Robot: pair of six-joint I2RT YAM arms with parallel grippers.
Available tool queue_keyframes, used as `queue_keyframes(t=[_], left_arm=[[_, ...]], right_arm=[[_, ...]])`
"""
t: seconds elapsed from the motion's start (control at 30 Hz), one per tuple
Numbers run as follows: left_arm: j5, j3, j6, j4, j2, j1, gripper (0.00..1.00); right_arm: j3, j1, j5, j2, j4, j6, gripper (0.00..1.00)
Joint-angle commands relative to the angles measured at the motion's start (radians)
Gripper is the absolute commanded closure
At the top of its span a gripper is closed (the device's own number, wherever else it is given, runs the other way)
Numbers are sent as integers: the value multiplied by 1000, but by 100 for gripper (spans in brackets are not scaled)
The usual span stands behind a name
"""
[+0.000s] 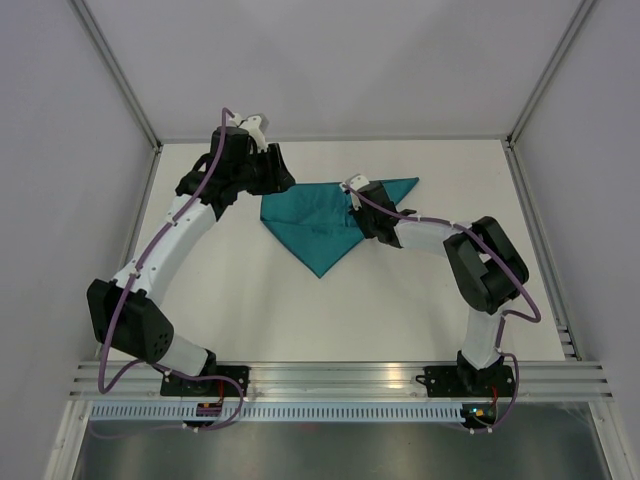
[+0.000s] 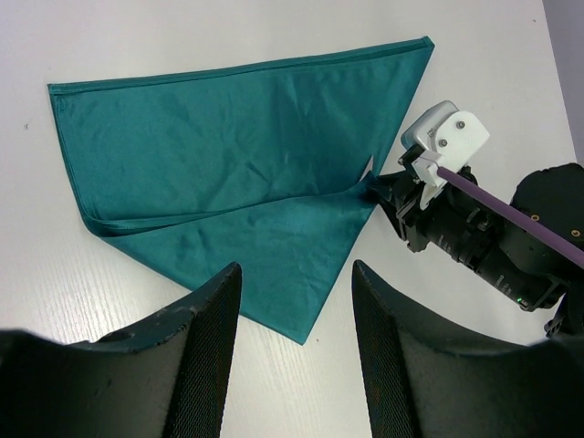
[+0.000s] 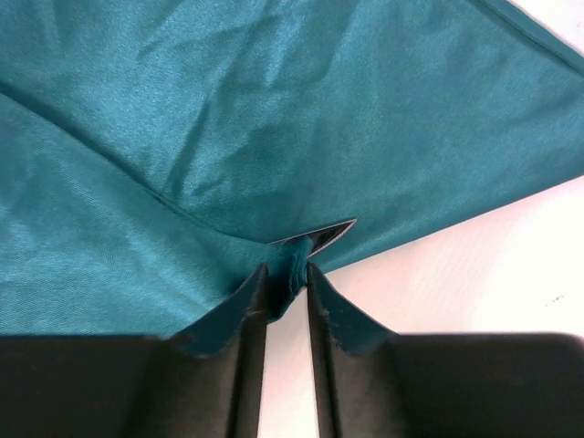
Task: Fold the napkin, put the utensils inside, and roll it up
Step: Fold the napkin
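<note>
The teal napkin (image 1: 315,225) lies on the white table folded into a rough triangle, its point toward the arms. My right gripper (image 1: 351,204) is down at the napkin's right-hand edge. In the right wrist view its narrow jaws (image 3: 287,269) hold a bunched fold of the napkin (image 3: 274,119) between their tips. My left gripper (image 1: 270,165) hovers over the napkin's far left corner. In the left wrist view it (image 2: 297,269) stands open and empty above the napkin's (image 2: 228,155) corner. The right gripper (image 2: 376,185) also shows there, pinching the cloth edge. The utensils are out of view.
White walls with aluminium posts enclose the table on three sides. An aluminium rail (image 1: 340,378) with both arm bases runs along the near edge. The right arm's elbow (image 1: 485,265) sits low, to the right of the napkin.
</note>
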Motion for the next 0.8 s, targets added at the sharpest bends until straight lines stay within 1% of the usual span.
queue_keyframes(t=[0.0, 0.1, 0.13, 0.23, 0.37, 0.4, 0.43, 0.5, 0.53, 0.6, 0.63, 0.77], left_arm=[[37, -14, -19, 40, 7, -1, 43], [40, -17, -19, 43, 7, -1, 42], [40, -17, -19, 42, 6, -1, 42], [42, -18, -19, 43, 9, -1, 42], [46, -15, -19, 46, 13, -1, 42], [51, -15, -17, 48, 15, -1, 42], [51, -15, -17, 48, 15, -1, 42], [54, -18, -19, 51, 17, -2, 42], [56, -21, -19, 52, 18, -2, 42], [59, -23, -23, 58, 20, -2, 42], [60, -24, -23, 60, 23, -2, 42], [65, -28, -25, 65, 26, -7, 42]], right_arm=[[49, -11, 0, 0, 21, -2, 68], [85, -26, -16, 0, -13, 9, 57], [96, -33, -20, -1, -33, 13, 51], [151, -66, -55, -12, -71, 35, 45], [227, -157, -127, -1, -139, 73, 45], [246, -177, -173, 5, -172, 97, 44], [285, -224, -192, 14, -191, 108, 43], [332, -272, -255, 54, -246, 124, 41], [384, -316, -294, 68, -263, 163, 42], [435, -353, -333, 118, -306, 187, 44], [488, -387, -377, 138, -326, 211, 44], [570, -445, -460, 233, -381, 277, 44]])
